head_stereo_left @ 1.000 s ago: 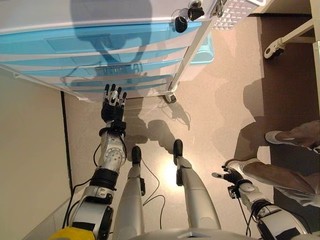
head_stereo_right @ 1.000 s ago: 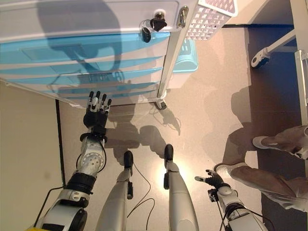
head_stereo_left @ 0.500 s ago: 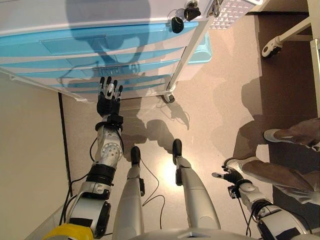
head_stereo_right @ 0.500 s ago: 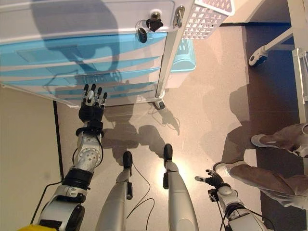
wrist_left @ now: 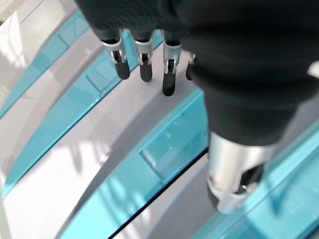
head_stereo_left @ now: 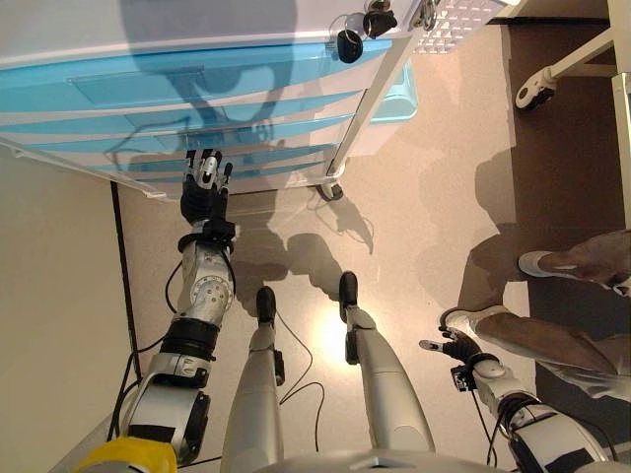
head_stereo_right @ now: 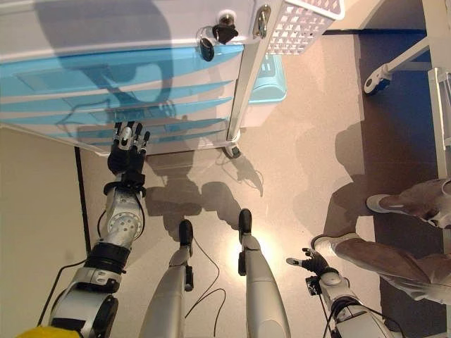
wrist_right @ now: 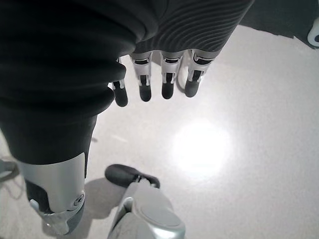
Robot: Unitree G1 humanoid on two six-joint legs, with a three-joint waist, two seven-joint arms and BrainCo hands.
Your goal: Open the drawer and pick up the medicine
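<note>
1. The drawer unit (head_stereo_left: 197, 59) was a white cabinet on castors, standing on the floor ahead of the robot, with a stack of translucent blue drawer fronts.
2. Every drawer (head_stereo_left: 237, 163) was shut, the fronts lying flush one above another.
3. Each front carried a shallow rectangular recess (wrist_left: 174, 149) as its pull, seen close in the left wrist view.
4. A lock with keys (head_stereo_left: 357, 34) hung at the unit's top corner.
5. The medicine was not visible in any view.
</note>
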